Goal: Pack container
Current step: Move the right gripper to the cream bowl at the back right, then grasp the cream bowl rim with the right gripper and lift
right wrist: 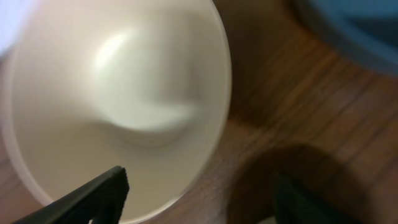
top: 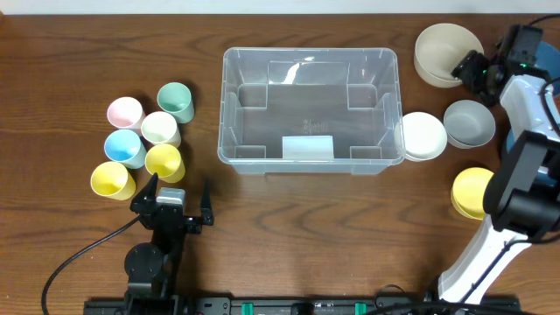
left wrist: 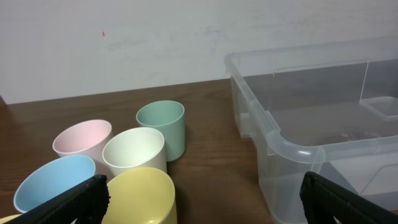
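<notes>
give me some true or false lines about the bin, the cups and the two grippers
1. The bin holds no cups or bowls. True.
2. The cups sit to the right of the bin. False: all six cluster to its left.
3. The left gripper holds a yellow cup. False: it is open and empty, just short of that cup.
4. The right gripper is at the rim of the beige bowl. True.
5. The green cup lies on its side. False: it stands upright.
</notes>
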